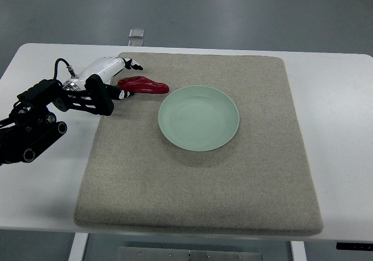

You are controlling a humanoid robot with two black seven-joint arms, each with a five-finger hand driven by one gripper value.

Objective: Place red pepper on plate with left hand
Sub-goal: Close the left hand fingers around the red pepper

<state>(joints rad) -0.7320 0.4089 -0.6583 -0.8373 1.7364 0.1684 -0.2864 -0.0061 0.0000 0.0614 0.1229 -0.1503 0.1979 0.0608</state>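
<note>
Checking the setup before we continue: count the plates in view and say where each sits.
1. The pale green plate sits on the beige mat, right of the red pepper; nothing appears hidden.

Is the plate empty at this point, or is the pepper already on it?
Empty. The green plate shows only its bare surface; the red pepper lies on the mat left of the plate, at the left hand.
</note>
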